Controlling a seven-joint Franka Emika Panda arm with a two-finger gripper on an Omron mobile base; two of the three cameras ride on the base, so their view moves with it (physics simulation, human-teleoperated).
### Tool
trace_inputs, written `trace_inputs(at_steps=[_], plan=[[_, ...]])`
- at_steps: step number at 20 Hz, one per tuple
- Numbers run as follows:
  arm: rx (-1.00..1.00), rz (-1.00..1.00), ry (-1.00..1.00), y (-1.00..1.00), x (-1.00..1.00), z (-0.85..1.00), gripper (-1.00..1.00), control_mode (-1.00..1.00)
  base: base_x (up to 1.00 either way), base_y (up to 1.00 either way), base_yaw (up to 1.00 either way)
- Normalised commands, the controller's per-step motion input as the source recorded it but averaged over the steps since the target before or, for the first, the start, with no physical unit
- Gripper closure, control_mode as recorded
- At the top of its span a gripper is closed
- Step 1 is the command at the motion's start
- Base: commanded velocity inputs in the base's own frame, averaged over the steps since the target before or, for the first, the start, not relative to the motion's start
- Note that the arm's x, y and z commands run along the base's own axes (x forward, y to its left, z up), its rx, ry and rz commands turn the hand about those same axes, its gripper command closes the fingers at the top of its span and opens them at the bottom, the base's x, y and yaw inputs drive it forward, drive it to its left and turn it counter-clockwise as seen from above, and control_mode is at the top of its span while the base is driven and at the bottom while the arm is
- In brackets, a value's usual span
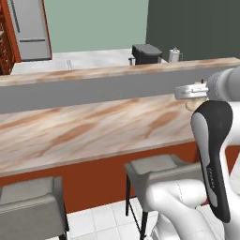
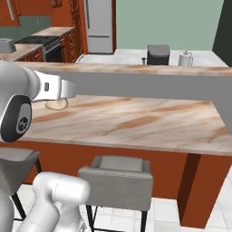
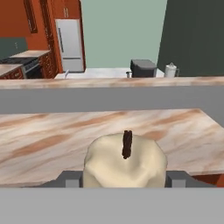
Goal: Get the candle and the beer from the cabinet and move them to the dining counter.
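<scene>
The candle (image 3: 124,159), a lumpy cream-white lump with a dark wick, sits between my gripper's (image 3: 124,180) two fingers, which press against its sides. From the base views the candle (image 1: 191,105) (image 2: 56,104) hangs just under the white hand, low over or on the dining counter (image 1: 93,126) (image 2: 136,120) (image 3: 48,140); I cannot tell whether it touches the slab. It is near the slab's right part in the left base view and its left part in the right base view. The beer is out of view.
A grey raised ledge (image 1: 93,91) (image 2: 149,86) runs along the counter's far side. Grey stools (image 1: 157,171) (image 2: 118,174) stand below the near edge. Beyond are a black toaster (image 2: 158,54), a white kettle (image 2: 185,59), a fridge (image 2: 99,25) and red-brown kitchen units (image 3: 65,8).
</scene>
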Motion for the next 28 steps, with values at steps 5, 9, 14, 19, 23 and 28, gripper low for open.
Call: trace_inputs(at_steps=[5,9,14,19,23,28], plan=[[0.00,0.00,0.00,0.00,0.00,0.00,1.00,1.00,0.15,0.00,0.27],[0.00,0.00,0.00,0.00,0.00,0.00,1.00,1.00,0.17,0.00,0.20],[0.00,0.00,0.00,0.00,0.00,0.00,1.00,1.00,0.46,0.00,0.09],[0.00,0.00,0.00,0.00,0.00,0.00,1.00,1.00,0.62,0.00,0.00],[0.00,0.00,0.00,0.00,0.00,0.00,1.00,1.00,0.52,0.00,0.00],[0.00,0.01,0.00,-0.12,0.27,0.00,1.00,-1.00,0.23,-0.01,0.00]])
